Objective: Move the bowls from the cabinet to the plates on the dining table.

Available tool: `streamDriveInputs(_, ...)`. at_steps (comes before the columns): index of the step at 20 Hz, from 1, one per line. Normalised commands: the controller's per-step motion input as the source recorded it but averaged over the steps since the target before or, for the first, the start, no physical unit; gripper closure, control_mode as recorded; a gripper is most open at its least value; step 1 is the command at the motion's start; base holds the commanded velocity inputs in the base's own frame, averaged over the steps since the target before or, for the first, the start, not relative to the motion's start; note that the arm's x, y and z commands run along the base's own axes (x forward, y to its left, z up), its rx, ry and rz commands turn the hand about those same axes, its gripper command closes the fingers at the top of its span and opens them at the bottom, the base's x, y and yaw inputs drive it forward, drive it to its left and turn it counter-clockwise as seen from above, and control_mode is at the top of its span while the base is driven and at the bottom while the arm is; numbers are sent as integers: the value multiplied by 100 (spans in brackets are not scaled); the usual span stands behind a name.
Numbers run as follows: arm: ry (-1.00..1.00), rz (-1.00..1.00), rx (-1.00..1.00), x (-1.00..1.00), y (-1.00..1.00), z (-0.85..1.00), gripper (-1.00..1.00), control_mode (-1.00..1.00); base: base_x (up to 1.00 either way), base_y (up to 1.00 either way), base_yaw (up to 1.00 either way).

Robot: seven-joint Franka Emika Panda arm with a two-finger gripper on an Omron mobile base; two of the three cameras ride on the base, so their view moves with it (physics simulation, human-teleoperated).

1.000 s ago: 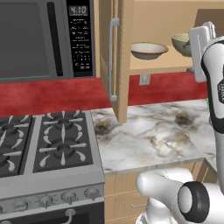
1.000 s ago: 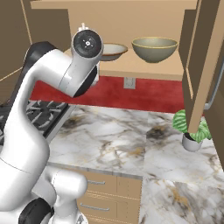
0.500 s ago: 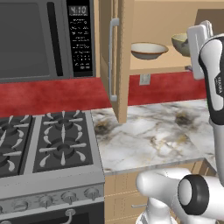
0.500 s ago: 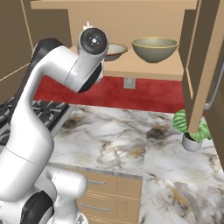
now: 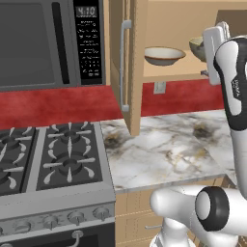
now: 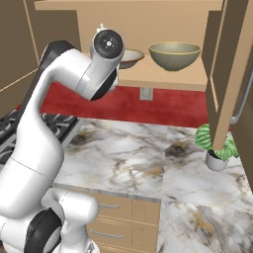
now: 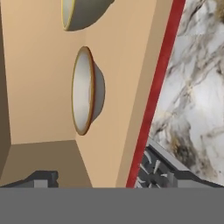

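Note:
The cabinet [image 5: 137, 72] stands open, its shelf [image 6: 163, 76] carrying both bowls. The wide shallow bowl [image 5: 164, 55] [image 6: 132, 57] sits on the left, partly behind my wrist in the right base view. The deeper olive bowl [image 6: 174, 54] [image 5: 196, 47] sits on the right. In the rolled hand view the shallow bowl [image 7: 87, 92] lies ahead of my gripper [image 7: 111, 183] and the deeper bowl [image 7: 83, 13] is at the top edge. The gripper is open and holds nothing, a short way in front of the shelf. The plates and the dining table are out of view.
The open cabinet door [image 5: 126, 62] with its grey bar handle hangs left of the shelf, and another door [image 6: 225, 74] hangs to the right. A potted plant [image 6: 216, 147] stands on the marble counter [image 5: 169, 149]. The stove [image 5: 53, 164] and microwave [image 5: 43, 43] are to the left.
My hand has shifted slightly towards the shallow bowl and the shelf. The bowls have not moved, and the gripper stays open.

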Motion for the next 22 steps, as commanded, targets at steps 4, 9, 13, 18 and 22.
streamDriveInputs(4,0,0,0,35,0,-4,-100,-100,0,0,0)
streamDriveInputs(9,0,0,0,26,0,-6,-100,-100,0,0,0)
streamDriveInputs(13,0,0,0,26,0,-6,-100,-100,0,0,0)
streamDriveInputs(18,0,0,0,23,0,-6,-100,-100,0,0,0)
streamDriveInputs(22,0,0,0,25,0,-7,-100,-100,0,0,0)
